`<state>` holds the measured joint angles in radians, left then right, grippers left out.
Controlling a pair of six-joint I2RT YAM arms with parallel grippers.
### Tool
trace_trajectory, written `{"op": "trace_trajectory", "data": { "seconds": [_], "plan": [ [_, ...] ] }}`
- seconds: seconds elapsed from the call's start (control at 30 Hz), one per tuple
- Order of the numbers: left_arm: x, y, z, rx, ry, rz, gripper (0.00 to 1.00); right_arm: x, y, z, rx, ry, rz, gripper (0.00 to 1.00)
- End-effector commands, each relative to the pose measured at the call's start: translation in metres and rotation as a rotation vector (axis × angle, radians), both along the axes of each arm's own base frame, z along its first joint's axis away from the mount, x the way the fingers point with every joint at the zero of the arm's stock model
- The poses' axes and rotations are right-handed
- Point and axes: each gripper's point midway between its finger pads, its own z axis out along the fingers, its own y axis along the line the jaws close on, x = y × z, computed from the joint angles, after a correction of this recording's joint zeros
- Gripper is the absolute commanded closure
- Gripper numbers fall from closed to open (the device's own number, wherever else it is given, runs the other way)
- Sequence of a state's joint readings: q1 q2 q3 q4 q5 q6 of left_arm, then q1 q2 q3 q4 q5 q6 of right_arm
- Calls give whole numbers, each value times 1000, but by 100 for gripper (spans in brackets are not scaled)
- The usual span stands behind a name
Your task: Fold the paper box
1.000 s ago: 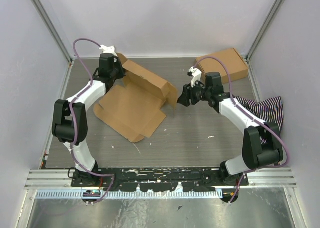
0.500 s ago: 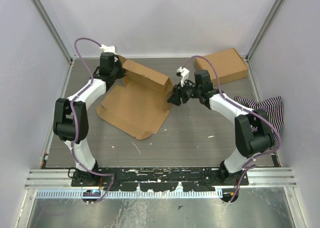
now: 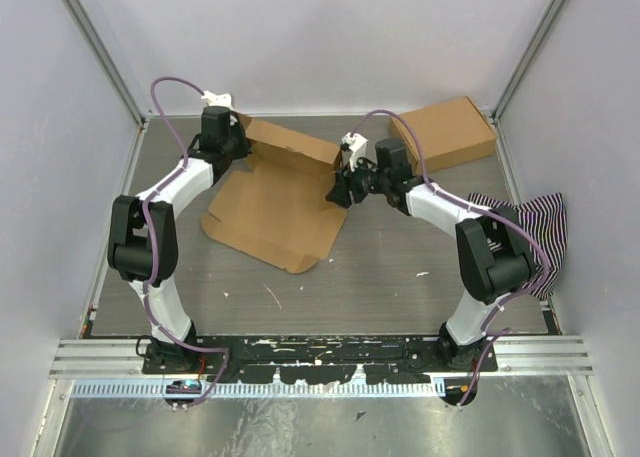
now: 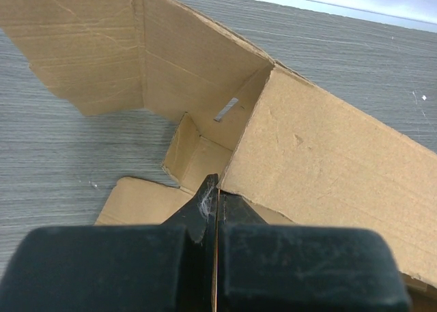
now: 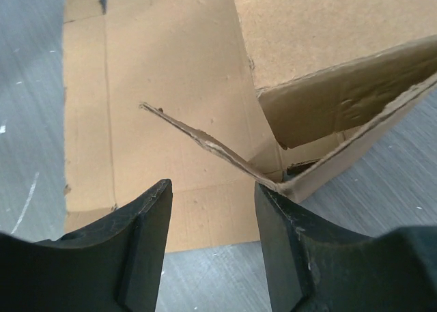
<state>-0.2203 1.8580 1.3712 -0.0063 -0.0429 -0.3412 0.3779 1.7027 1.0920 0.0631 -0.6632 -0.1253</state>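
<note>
The paper box lies partly unfolded left of the table's centre, with its base flat and its long back panel raised. My left gripper is at the panel's far-left end, shut on its edge. The left wrist view shows a thin strip of cardboard pinched between the closed fingers, and the panel running off to the right. My right gripper is open at the box's right end. In the right wrist view a bent side flap crosses between the fingers and touches the right fingertip.
A compact flat brown carton sits at the back right corner. A black-and-white striped cloth is bunched against the right wall. Pale walls close in the table on three sides, and a metal rail runs along the near edge.
My right arm has swung left and back towards the box's right end, staying open. The box has turned a little and its right flap has folded inward. The left grip is unchanged.
</note>
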Motion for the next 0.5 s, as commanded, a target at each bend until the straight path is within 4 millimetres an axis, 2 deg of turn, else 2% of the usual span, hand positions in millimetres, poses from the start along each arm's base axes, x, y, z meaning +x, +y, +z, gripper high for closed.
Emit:
{"op": "trace_trajectory", "data": {
  "seconds": [0.0,0.2,0.3,0.47],
  "plan": [
    [-24,10,-48,51,153,4,100,42,1,23,-9,-162,-121,44],
    [-26,9,-48,51,163,-3,100,67,-1,26,2,-271,-248,45],
    [-27,9,-47,54,167,-5,100,71,1,27,31,-299,-267,48],
    [-27,7,-44,54,167,-9,100,80,4,24,50,-300,-284,59]
  ]
}}
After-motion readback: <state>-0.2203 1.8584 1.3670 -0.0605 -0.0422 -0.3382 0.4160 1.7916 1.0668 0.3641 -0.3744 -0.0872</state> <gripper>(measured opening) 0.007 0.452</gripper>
